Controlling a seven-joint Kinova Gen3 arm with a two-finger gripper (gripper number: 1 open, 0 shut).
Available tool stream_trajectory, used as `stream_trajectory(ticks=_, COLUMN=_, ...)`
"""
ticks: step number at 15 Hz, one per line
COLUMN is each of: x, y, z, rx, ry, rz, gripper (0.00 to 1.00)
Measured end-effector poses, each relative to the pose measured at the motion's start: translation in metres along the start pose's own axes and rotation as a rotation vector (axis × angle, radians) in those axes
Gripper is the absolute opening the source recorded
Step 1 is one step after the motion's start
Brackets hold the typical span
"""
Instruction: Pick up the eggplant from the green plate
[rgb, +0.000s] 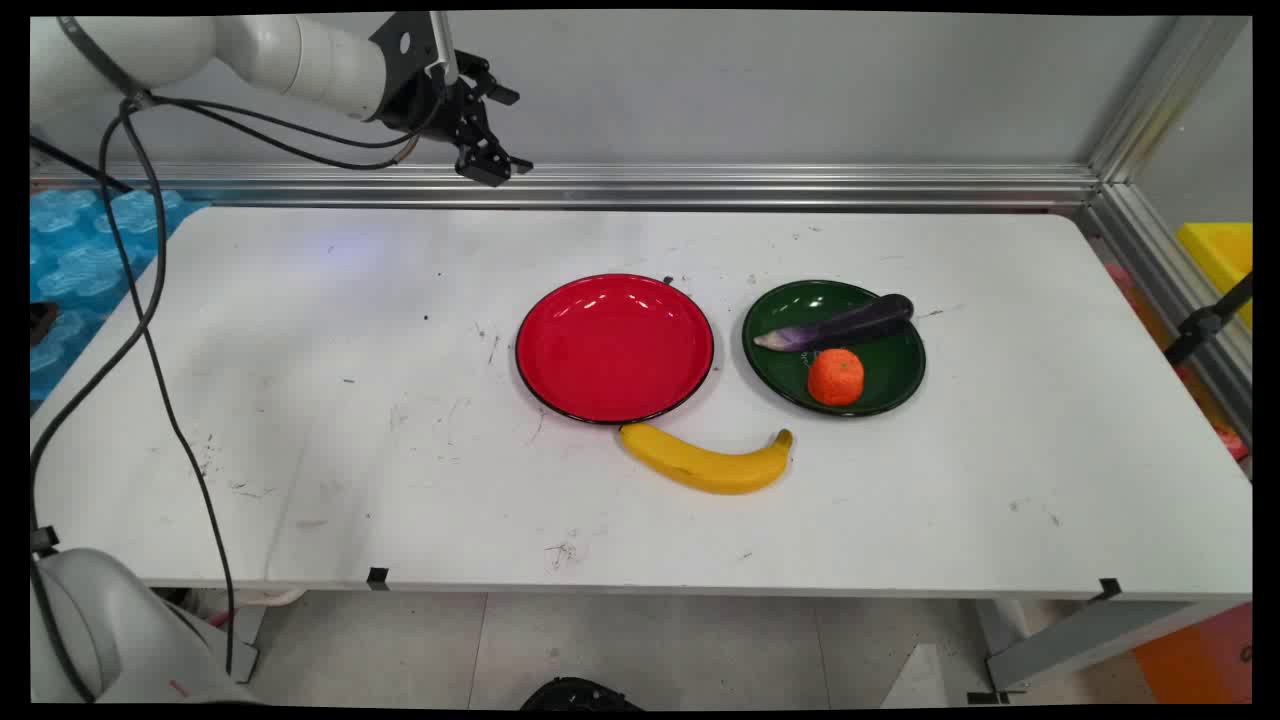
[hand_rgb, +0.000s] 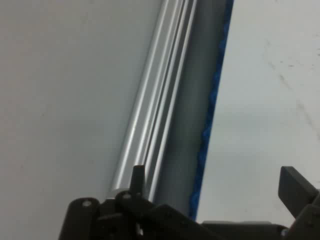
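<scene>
While hanging open and empty, the hand (rgb: 487, 160) is hovering well up-left of the red plate (rgb: 614, 347) on the tabletop (rgb: 300, 400).

Lab: aluminium-framed (rgb: 640, 185) robot table (rgb: 300, 420)

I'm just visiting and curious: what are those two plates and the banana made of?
The red plate and green plate look like glossy enamel or hard plastic: light glints off both. The banana seems a plastic or foam replica, evenly yellow and smooth, though it could be real.
</scene>
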Motion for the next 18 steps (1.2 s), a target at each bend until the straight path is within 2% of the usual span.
stream_trajectory(ticks=3, x=0.001, y=0.005, z=0.002, rx=-0.040, ry=-0.002, rz=-0.040, gripper=1.00)
stream_trajectory(ticks=8, x=0.022, y=0.018, z=0.012, rx=-0.158, ry=0.011, rz=-0.147, gripper=1.00)
stream_trajectory(ticks=10, x=0.032, y=0.022, z=0.016, rx=-0.191, ry=0.020, rz=-0.174, gripper=1.00)
stream_trajectory(ticks=13, x=0.059, y=0.030, z=0.026, rx=-0.247, ry=0.043, rz=-0.212, gripper=1.00)
stream_trajectory(ticks=18, x=0.115, y=0.047, z=0.049, rx=-0.309, ry=0.097, rz=-0.235, gripper=1.00)
